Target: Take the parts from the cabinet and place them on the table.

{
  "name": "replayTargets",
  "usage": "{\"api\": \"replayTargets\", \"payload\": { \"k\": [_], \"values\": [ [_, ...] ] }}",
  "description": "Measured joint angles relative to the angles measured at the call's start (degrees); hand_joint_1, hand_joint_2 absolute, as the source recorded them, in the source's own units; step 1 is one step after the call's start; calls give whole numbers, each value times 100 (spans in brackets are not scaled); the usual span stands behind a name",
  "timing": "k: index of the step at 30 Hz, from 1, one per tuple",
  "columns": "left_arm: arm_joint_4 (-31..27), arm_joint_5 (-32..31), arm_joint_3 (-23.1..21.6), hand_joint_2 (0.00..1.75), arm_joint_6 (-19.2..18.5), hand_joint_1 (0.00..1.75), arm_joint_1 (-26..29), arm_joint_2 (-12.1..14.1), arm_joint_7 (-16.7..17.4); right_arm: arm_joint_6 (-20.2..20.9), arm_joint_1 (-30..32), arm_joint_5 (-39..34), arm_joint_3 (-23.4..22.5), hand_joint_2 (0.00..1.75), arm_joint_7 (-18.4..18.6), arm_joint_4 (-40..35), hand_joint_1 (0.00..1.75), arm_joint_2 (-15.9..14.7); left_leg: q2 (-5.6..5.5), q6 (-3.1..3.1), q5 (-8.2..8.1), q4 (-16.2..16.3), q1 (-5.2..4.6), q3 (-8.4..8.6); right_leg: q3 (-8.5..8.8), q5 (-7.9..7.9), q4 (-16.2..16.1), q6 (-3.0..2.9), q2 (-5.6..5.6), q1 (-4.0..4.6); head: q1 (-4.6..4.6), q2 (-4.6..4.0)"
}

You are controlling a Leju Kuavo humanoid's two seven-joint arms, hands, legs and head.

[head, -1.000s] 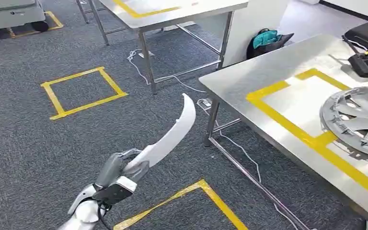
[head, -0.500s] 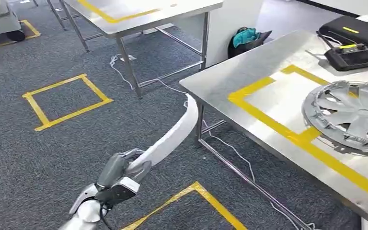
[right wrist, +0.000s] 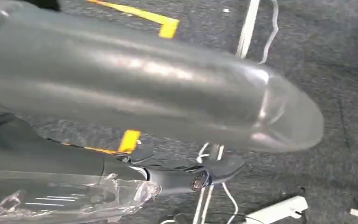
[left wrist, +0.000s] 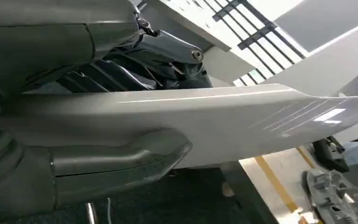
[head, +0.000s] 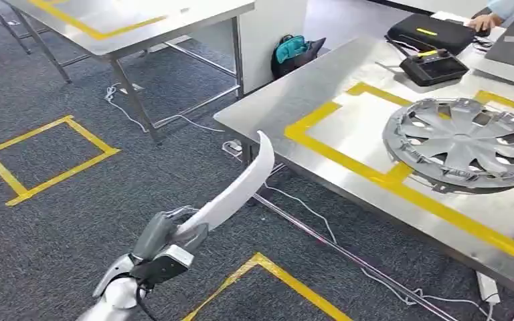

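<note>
Your left robot hand [head: 164,234] grips a long white curved part [head: 237,187] by its lower end, thumb and fingers closed around it, the blade-like strip rising up and away from the hand toward the bench [head: 294,100]. The tip of the part hangs just off the bench's near corner, above the grey carpet [head: 53,227]. In the left wrist view the grey thumb [left wrist: 121,161] presses one face of the part [left wrist: 223,121] while the darker fingers [left wrist: 168,51] wrap the other.

Ahead and to the right of that hand, a silver wheel cover [head: 462,144] lies flat on the bench inside a frame of yellow tape [head: 348,157]. Beyond it sit a black controller [head: 434,67] and a black case [head: 428,32], well apart from the hand, and a person's hand [head: 485,22] rests at the bench's far edge.

Your right robot hand [right wrist: 158,88] shows in the right wrist view over carpet and white cables [right wrist: 249,28]. A clear, crinkled plastic-like thing [right wrist: 65,198] lies against its darker fingers [right wrist: 177,179], but you cannot tell whether they hold it.

A second bench [head: 140,27] stands far off beyond the left hand, a teal bag [head: 291,50] on the floor between the two.
</note>
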Motion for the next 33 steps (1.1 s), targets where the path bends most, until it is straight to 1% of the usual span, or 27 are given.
{"api": "replayTargets", "payload": {
  "k": [1, 2, 3, 5, 6, 7, 8, 9, 10, 11, 12, 15, 16, 17, 18, 20, 21, 22, 23, 24, 25, 26, 27, 30, 31, 32, 33],
  "values": [
    [2, -2, 0, 175, -2, 175, -11, -5, 4, 0, 2, 0, -2, 0, 0, 0, 0, 0, 76, 36, 17, -24, 5, 17, -17, -47, 86, 4, -257, 13, 13, 0],
    [0, 0, 2, 175, -4, 175, -10, -13, 4, 0, -15, 0, -2, 0, 0, 0, 0, 0, 125, 91, 3, -25, -5, 21, -134, -204, 328, 5, -506, 45, 68, 0],
    [2, 0, 4, 175, -4, 175, -6, -13, 9, 0, -36, 0, -2, 0, 0, 0, 0, 0, 184, 110, -4, -24, -22, 22, -310, -406, 703, 12, -601, 49, 77, 0],
    [2, 0, 15, 175, -4, 175, 7, -4, 17, 4, -48, 4, 0, 0, 0, 2, 0, 0, 337, 136, -19, -23, -60, 24, -763, -804, 1656, 20, -666, 48, 70, 0],
    [9, 0, 15, 175, -4, 175, 8, -5, 17, 2, -41, 2, -2, 0, 0, 2, 0, 0, 396, 141, -23, -22, -72, 32, -842, -821, 1832, 26, -670, 49, 74, 0],
    [9, -2, 15, 175, -4, 175, 7, -5, 17, 0, -34, 0, -4, 0, 0, 2, 0, 0, 444, 148, -31, -22, -80, 44, -781, -713, 1730, 25, -670, 50, 70, 0],
    [9, 0, 15, 175, -6, 175, 4, -5, 17, 0, -27, 0, -9, 0, 0, 2, 0, 0, 495, 143, -43, -20, -82, 62, -587, -497, 1379, 14, -679, 51, 74, 0],
    [9, 0, 15, 175, -9, 175, 2, -5, 17, 0, -26, 0, -13, 0, 0, 2, 0, 0, 540, 128, -61, -20, -82, 90, -290, -237, 834, -6, -734, 54, 70, 0],
    [9, -22, 15, 175, -20, 175, -4, -5, 22, 4, -31, 9, -15, 0, 0, 2, 0, -2, 586, 107, -83, -18, -83, 123, 22, -29, 288, -20, -890, 63, 79, 0],
    [9, -59, 15, 175, -37, 175, -11, -2, 35, 15, -55, 26, -15, 0, 0, 4, 0, 0, 628, 74, -104, -14, -130, 137, 146, -140, 82, -28, -1094, 139, 74, 0],
    [11, -98, 17, 175, -55, 175, -21, 9, 46, 35, -68, 46, -13, 0, 0, 2, 0, 0, 642, 51, -109, 5, -138, 132, 163, -94, 63, -74, -988, 111, 61, 0],
    [17, -238, 9, 175, -127, 175, -68, 11, 72, 70, -50, 112, -11, 0, 0, 4, 0, -2, 769, -21, -103, -22, -129, 155, 102, -85, 72, -145, -848, 130, 66, 0],
    [20, -297, 11, 175, -179, 175, -107, 17, 92, 79, -55, 131, -11, 0, 0, 2, 0, -4, 714, -73, -155, 3, -106, 145, 127, -55, 38, -190, -793, 83, 66, 0],
    [22, -352, 9, 175, -221, 175, -146, 22, 107, 83, -57, 140, -13, 0, 0, 4, 0, -9, 513, -111, -265, 152, -103, 86, 126, -45, 32, -211, -751, 74, 46, 0],
    [24, -391, 6, 175, -263, 175, -176, 28, 148, 85, -63, 146, -11, 0, -2, 4, 0, -18, 400, -128, -474, 500, -94, -74, 119, -38, 32, -244, -714, 69, 46, 0],
    [52, -489, 7, 175, -380, 175, -213, 57, 203, 85, -64, 131, 24, 0, -2, 26, 0, -26, 345, -154, -880, 1470, -81, -556, 100, -30, 32, -259, -588, 68, 48, 0],
    [70, -536, 7, 175, -422, 175, -240, 76, 230, 85, -60, 118, 46, 0, 0, 44, 0, -42, 341, -156, -924, 1751, -80, -720, 94, -27, 32, -263, -520, 67, 46, 0],
    [87, -566, 4, 175, -461, 175, -272, 87, 254, 83, -56, 107, 70, 0, 0, 59, 0, -57, 339, -152, -822, 1733, -77, -732, 97, -25, 32, -260, -455, 61, 46, 0],
    [100, -601, 2, 175, -509, 175, -326, 96, 260, 83, -55, 103, 98, 0, -2, 79, 0, -72, 326, -148, -595, 1475, -70, -632, 98, -17, 33, -249, -382, 54, 46, 0],
    [107, -627, -2, 175, -540, 175, -381, 105, 275, 81, -56, 98, 131, 0, 0, 98, 0, -85, 292, -145, -332, 1045, -56, -437, 99, -8, 34, -233, -316, 44, 48, 0],
    [107, -654, -4, 175, -571, 175, -439, 109, 308, 76, -61, 92, 164, 0, 0, 118, 0, -101, 189, -152, -77, 521, -30, -181, 100, 1, 35, -211, -250, 32, 46, 0],
    [111, -658, -4, 175, -590, 175, -492, 116, 347, 66, -65, 79, 205, 0, 0, 138, 0, -129, -133, -176, -8, 146, 34, -5, 78, 11, 37, -173, -195, 36, 40, 0],
    [111, -662, -7, 175, -603, 175, -534, 118, 363, 61, -75, 76, 238, 0, -2, 160, 0, -147, -202, -154, -63, 4, 43, 37, 31, 7, 83, -133, -127, 63, 44, 0],
    [125, -706, -9, 175, -627, 175, -583, 131, 393, 59, -32, 50, 310, 0, 0, 223, 0, -197, -58, -37, -38, 28, -16, 20, 6, 92, -38, 4, 26, 0, 44, 0],
    [127, -713, -15, 175, -654, 175, -616, 129, 396, 57, -25, 41, 319, 0, -2, 245, 0, -223, 36, 27, 2, -19, 23, 29, -59, 91, -14, 28, -5, -4, 28, 0],
    [133, -726, -20, 175, -682, 175, -643, 127, 407, 48, -23, 26, 339, 0, 0, 265, 0, -238, 83, 58, 4, -20, 14, 34, -107, -6, 114, 38, -323, 40, 75, 0],
    [138, -732, -17, 175, -686, 175, -666, 133, 413, 26, -45, 20, 376, 0, 0, 293, 0, -249, 146, 109, -5, -20, -2, 33, -267, -226, 450, 51, -535, 45, 120, 0]
  ]
}}
